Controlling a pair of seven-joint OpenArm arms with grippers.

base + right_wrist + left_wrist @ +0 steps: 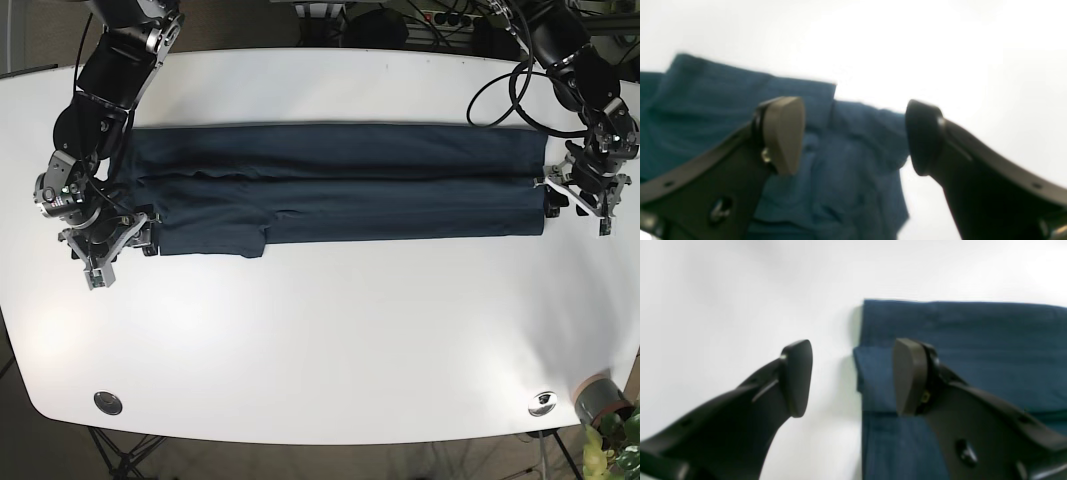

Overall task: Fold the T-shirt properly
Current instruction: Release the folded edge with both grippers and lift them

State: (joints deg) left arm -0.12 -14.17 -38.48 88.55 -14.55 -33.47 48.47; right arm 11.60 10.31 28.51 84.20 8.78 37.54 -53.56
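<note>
White bench point(330, 330) carries the navy T-shirt point(340, 185) across its far half, already folded lengthwise into a long band — sides turned in. Cross folds remain, I judge. Left tool point(853, 376) straddles one end edge, right tool point(853, 136) the other — both spread apart, holding nothing.

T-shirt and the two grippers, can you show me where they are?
T-shirt point(340, 160): base view, on the flat blue cloth near its middle.
Left gripper point(853, 376): left wrist view, in the gap midway between its fingertips.
Right gripper point(853, 136): right wrist view, in the gap midway between its fingertips.
</note>
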